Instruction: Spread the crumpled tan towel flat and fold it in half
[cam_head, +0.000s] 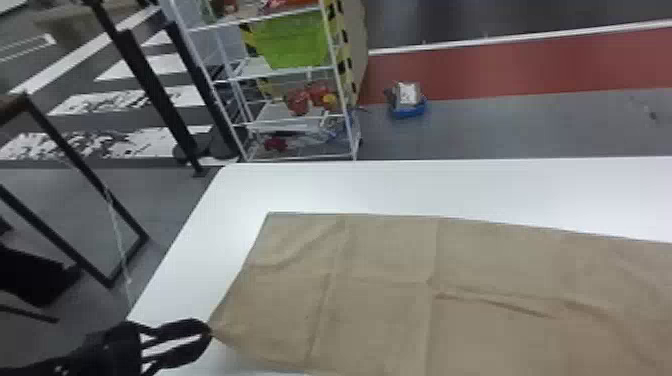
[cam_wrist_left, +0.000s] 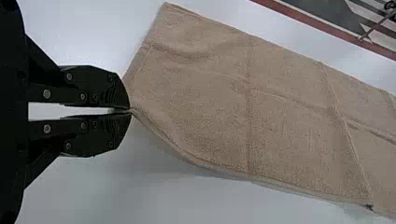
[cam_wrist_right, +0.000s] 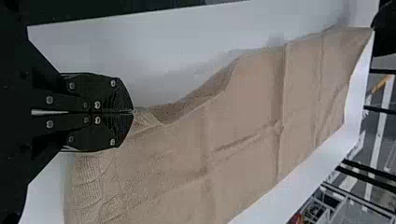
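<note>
Head view: tan towel (cam_head: 380, 310) across lower centre and right of frame, running off the right and bottom edges; lies mostly spread on the white worktop (cam_head: 410, 185), a few creases and one raised wrinkle right of centre. Left gripper (cam_head: 210, 332) at lower left, arm in from the left edge, reaching rightward and low over the worktop. Its fingers are clamped on the towel's near-left corner, cloth drawn to a point there. Green bin (cam_head: 297, 45) on a rack, upper middle, not part of the job.

Left wrist view: fingertips together on a small pinch of corner. Near edge bows away from the grip with shadow under it, so probably a bit off the worktop. Wrist faces along the towel's length. Cloth looks light, soft, floppy, thin pile; won't break, not slippery, but a pinch this small could pull out if tugged hard.

Right wrist view: right gripper (cam_wrist_right: 133, 112) also has its fingers shut on cloth, at the near edge; exact corner or not, cannot tell. Fabric bunches at the tips, edge slack and curled between the two grips. Arm is over the towel's other end, aimed across toward the left gripper. Best hold for folding: both near corners, lifted evenly, edge kept taut.
</note>
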